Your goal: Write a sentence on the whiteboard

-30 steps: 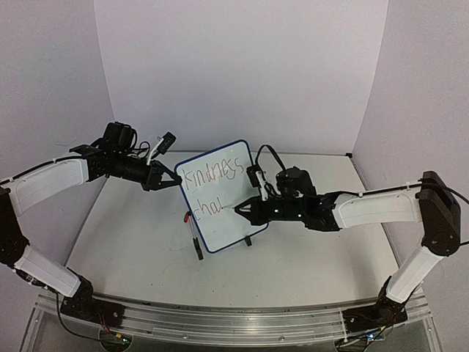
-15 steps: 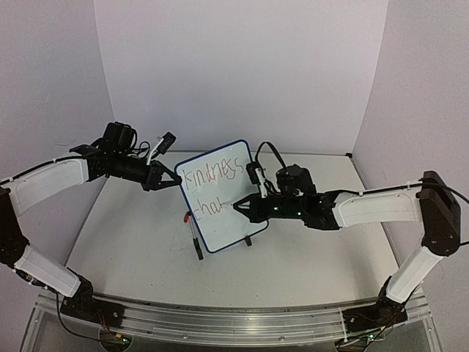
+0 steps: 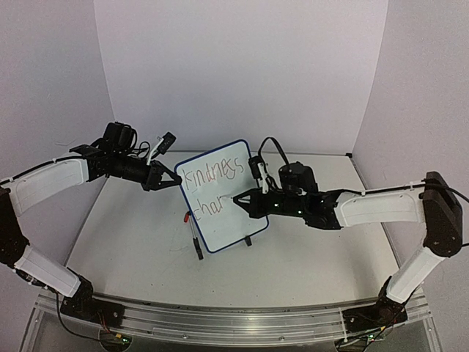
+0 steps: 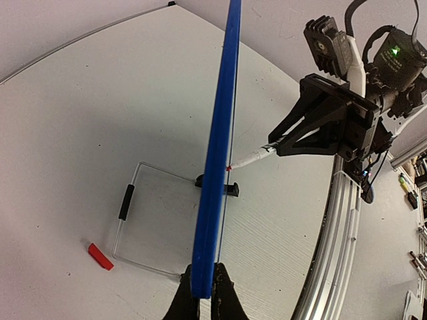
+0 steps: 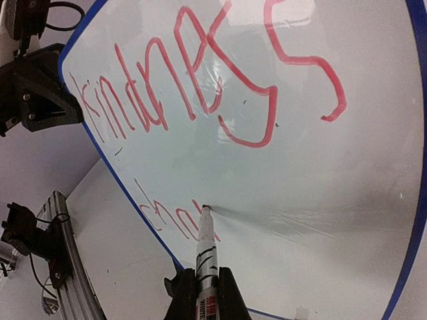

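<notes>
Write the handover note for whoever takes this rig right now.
Left gripper: shut on the whiteboard edge, steadying it on its feet.
Right gripper: shut on a marker, tip touching the board.
Done: "kindness" of the sentence, plus "char" begun below.
Left: finish the second line, then the rest.

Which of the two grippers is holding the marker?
The right gripper: it is shut on the marker, whose tip touches the whiteboard. The left gripper only clamps the whiteboard's blue edge.
</notes>
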`<state>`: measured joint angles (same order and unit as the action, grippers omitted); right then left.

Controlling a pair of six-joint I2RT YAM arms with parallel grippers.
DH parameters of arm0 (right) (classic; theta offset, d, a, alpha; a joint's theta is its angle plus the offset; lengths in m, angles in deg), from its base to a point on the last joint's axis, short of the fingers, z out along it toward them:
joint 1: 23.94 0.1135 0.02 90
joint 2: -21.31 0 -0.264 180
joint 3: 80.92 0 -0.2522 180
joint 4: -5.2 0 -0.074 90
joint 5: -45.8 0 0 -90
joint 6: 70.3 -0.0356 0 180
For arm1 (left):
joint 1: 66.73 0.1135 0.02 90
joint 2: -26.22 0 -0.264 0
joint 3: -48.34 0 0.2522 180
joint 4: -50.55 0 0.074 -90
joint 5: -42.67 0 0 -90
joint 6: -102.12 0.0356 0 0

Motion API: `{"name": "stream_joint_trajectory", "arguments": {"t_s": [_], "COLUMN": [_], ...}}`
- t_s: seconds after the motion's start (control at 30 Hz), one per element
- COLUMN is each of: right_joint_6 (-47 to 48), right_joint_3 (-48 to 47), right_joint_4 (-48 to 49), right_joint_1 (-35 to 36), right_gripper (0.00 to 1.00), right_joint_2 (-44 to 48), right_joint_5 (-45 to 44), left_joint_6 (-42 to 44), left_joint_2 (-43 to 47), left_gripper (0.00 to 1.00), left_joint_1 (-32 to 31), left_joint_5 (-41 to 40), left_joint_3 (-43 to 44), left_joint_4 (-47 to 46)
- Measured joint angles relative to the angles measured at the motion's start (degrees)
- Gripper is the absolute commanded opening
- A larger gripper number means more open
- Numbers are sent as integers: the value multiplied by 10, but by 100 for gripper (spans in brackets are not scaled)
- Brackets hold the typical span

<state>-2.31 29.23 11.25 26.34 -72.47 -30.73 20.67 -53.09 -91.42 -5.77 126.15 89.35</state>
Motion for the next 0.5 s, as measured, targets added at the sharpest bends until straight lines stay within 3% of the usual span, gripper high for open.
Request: {"name": "stream_joint_trajectory", "arguments": {"t_s": [0.5], "right_joint_6": [-10], "right_joint_3": [16], "right_joint_4": [16], "right_joint_1": [0], "right_gripper": [0], "right_joint_2": [15], "right_joint_5": [-27], "left_joint_6": [0], "left_joint_2": [0], "left_gripper": [0], "left_joint_1": [0], "left_joint_5": [0], "left_joint_3": [0], "left_joint_4": [0]}}
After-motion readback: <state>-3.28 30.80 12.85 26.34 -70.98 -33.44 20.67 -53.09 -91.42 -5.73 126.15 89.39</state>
